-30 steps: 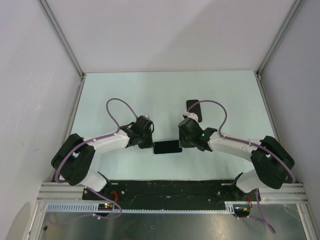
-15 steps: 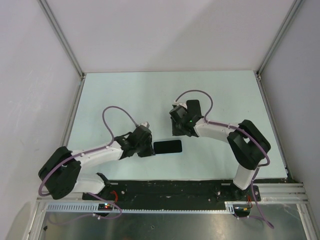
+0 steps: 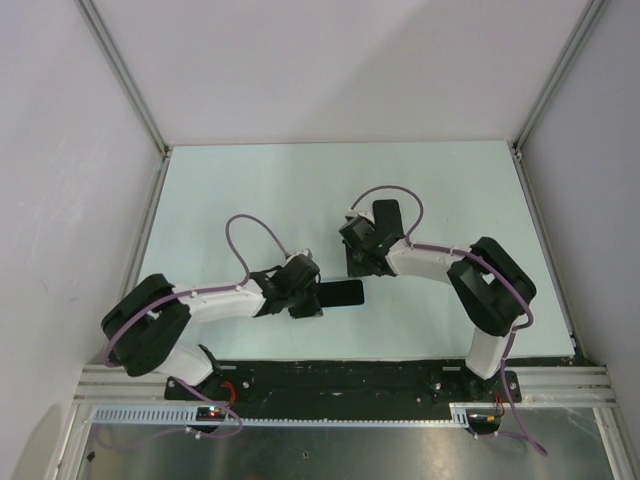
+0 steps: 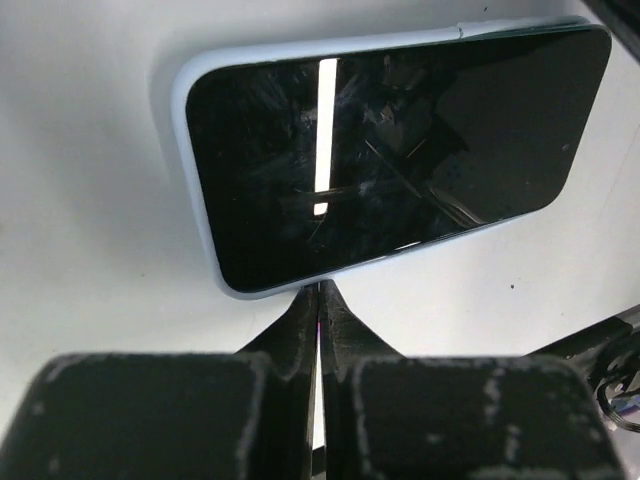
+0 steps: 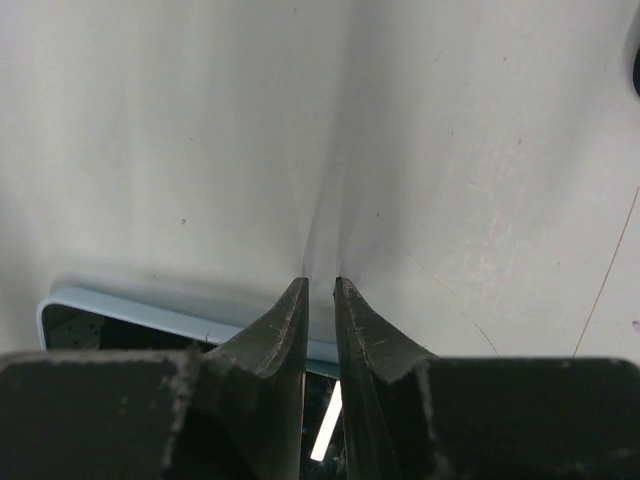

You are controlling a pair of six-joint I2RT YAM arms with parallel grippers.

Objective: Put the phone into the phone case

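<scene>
White-walled enclosure with a pale bench (image 3: 250, 190), viewed from its near edge. Nearest, the left gripper (image 4: 318, 290) is shown with its fingers pressed together, nothing between them, the tips set against the near long edge of the phone case (image 4: 330, 49). The case is seen as a thin pale-blue rim with rounded corners, wrapped around the phone (image 4: 400, 150), a dark glossy slab lying flat near the middle of the bench's near edge. At the far long edge the right gripper (image 5: 320, 282) is poised, a narrow slit between its fingers; whether the rim is pinched cannot be told. Farther back a plain black slab (image 3: 388, 214) is partly seen.
</scene>
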